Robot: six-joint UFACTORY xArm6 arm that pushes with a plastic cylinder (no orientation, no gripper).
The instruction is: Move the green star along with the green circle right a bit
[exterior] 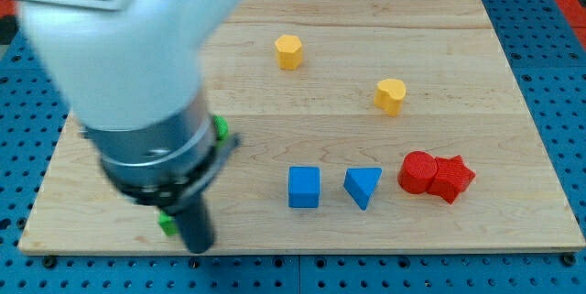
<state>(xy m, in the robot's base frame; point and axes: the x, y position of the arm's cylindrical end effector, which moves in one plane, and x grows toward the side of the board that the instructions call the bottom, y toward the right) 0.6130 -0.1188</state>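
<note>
The arm's large body covers the view's left part of the wooden board (pixel 366 138). A small piece of one green block (pixel 220 127) shows at the arm's right edge, and a small piece of another green block (pixel 168 224) shows at the bottom left of the rod. Both are mostly hidden, so I cannot tell which is the star and which the circle. My tip (pixel 200 247) is near the board's bottom edge, just right of the lower green piece and about touching it.
A yellow hexagon (pixel 289 51) sits at the top middle and a yellow heart (pixel 390 95) to its lower right. A blue cube (pixel 304 187) and a blue triangle (pixel 363 186) sit at the bottom middle. A red circle (pixel 418 172) touches a red star (pixel 453 179) at the right.
</note>
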